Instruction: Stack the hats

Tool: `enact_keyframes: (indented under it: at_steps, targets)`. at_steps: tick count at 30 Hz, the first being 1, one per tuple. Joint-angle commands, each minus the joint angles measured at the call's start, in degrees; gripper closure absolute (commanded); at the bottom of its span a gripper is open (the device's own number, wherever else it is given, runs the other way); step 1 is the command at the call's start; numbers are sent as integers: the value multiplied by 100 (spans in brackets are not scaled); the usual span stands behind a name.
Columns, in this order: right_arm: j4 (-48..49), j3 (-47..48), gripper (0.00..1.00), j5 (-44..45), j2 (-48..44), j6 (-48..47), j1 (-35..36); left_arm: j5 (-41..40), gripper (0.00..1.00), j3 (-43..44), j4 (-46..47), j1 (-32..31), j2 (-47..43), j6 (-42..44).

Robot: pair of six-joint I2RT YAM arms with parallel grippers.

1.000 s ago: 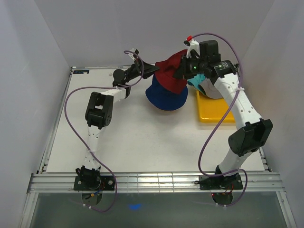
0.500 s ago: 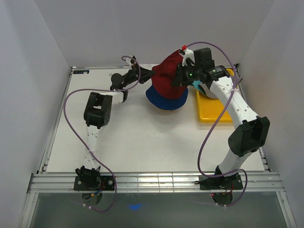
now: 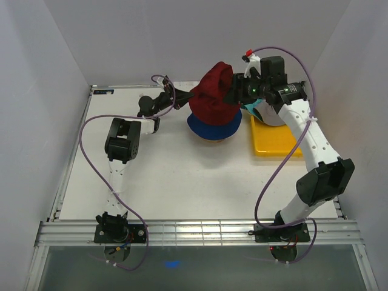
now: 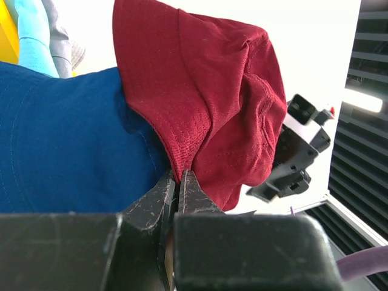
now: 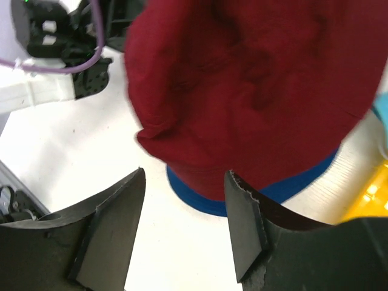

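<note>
**Left gripper (image 4: 180, 182) pinches the dark red hat (image 4: 212, 91) by its brim**

The left gripper's jaws are closed tight on the brim edge of the dark red hat. The hat drapes over the royal blue hat (image 4: 66, 145) at the back middle of the table (image 3: 151, 176). Its crumpled crown stands up just to the right of the pinch. The right gripper (image 5: 185, 182) sits at the hat's other side with its jaws spread and nothing between them. The red fabric lies just beyond its fingertips. Further right, the teal hat (image 4: 33, 30) and the light grey hat (image 4: 63, 36) lie at the far end of the yellow tray (image 3: 276, 145).
</note>
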Motion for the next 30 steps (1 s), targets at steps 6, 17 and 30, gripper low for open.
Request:
enact_keyframes:
  at_steps: [6,17,30]
  targets:
    - [475,-329,38,-548,-47,1055,-1240,-4,100,-101,1577,27,-226,-17]
    - [2662,-1857,36,-2088,340,2935,-1918,-22,100,-118,1569,27,-244,-26]
    - [6222,-3449,32,-2352,595,5483,-1918,-40,100,-144,1560,18,-270,-8]
